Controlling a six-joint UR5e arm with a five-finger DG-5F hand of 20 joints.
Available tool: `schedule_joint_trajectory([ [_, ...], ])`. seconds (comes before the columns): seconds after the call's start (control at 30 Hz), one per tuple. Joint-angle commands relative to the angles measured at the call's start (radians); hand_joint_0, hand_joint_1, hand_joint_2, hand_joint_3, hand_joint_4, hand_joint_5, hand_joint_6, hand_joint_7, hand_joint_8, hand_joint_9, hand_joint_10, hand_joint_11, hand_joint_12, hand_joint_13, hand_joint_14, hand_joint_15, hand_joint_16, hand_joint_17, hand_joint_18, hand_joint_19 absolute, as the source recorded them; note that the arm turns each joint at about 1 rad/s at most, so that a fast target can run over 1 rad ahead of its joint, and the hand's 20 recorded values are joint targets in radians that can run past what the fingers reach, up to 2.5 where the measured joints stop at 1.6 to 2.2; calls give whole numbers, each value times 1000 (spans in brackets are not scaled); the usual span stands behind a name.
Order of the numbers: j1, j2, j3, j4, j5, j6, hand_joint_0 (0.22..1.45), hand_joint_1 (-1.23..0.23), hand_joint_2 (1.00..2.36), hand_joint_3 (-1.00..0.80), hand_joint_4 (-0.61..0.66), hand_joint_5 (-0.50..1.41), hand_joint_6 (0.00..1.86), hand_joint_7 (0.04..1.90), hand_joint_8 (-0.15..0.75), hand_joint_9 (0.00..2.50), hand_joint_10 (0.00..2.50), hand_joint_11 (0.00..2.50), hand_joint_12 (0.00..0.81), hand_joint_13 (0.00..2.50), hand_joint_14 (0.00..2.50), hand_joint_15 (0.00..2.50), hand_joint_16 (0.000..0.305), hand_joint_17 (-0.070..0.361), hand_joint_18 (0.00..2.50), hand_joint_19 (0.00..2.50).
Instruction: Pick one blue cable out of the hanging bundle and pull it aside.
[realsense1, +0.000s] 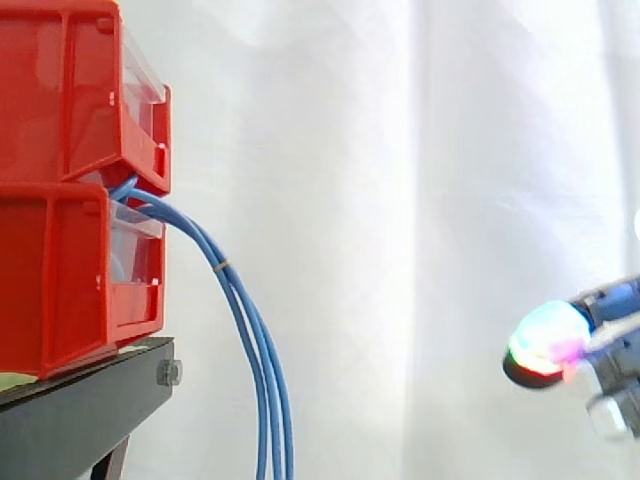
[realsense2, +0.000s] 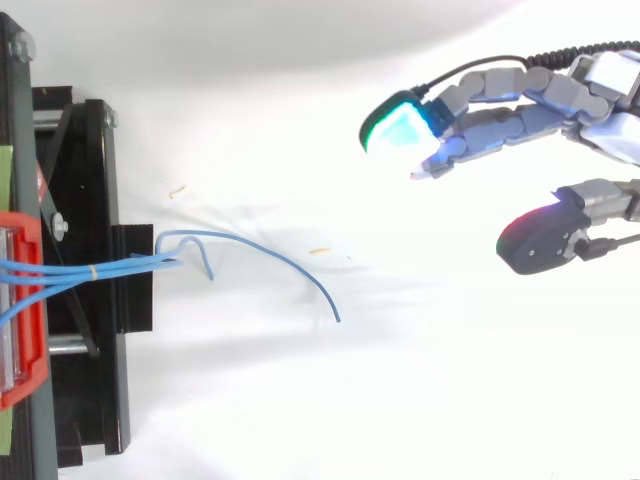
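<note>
A bundle of thin blue cables (realsense1: 250, 330) comes out between the two stacked red bins (realsense1: 70, 190) and hangs down past the black stand (realsense1: 90, 400). A small yellow tie (realsense1: 222, 266) binds the strands near the top. From above, the cables (realsense2: 250, 250) run right from the bins, and their loose ends curl over the white floor. My hand (realsense2: 560, 100) is far to the right of the bundle, well apart from it. Its fingers (realsense2: 480, 105) curve toward the cables, the thumb (realsense2: 545, 235) set apart below them, nothing held. One glowing fingertip (realsense1: 548, 342) enters at the side view's right edge.
A white curtain (realsense1: 420, 200) backs the scene. The black stand's frame (realsense2: 90, 280) extends right of the bins in the top view. Small yellowish scraps (realsense2: 320, 251) lie on the white floor between the cables and the hand.
</note>
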Motion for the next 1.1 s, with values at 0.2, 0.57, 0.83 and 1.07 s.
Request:
schedule_joint_trajectory([
  [0.2, -25, 4, 264, -498, -77, 24, 462, -623, 1000, -500, 176, -202, 501, 628, 244, 772, 4, 113, 303, 743, 11, 275, 53, 119, 499, 215],
  [0.57, -55, 2, 264, -409, -271, 56, 475, -628, 1000, -492, 188, -192, 501, 644, 245, 822, 5, 142, 299, 768, 12, 284, 52, 117, 519, 225],
  [0.83, -83, 4, 296, -402, -361, 97, 476, -628, 1001, -486, 189, -190, 501, 649, 246, 840, 5, 161, 299, 786, 12, 301, 52, 117, 538, 239],
  [1.07, -100, 4, 368, -467, -364, 108, 478, -628, 1000, -486, 194, -188, 501, 649, 250, 868, 6, 180, 294, 805, 13, 308, 52, 117, 557, 247],
])
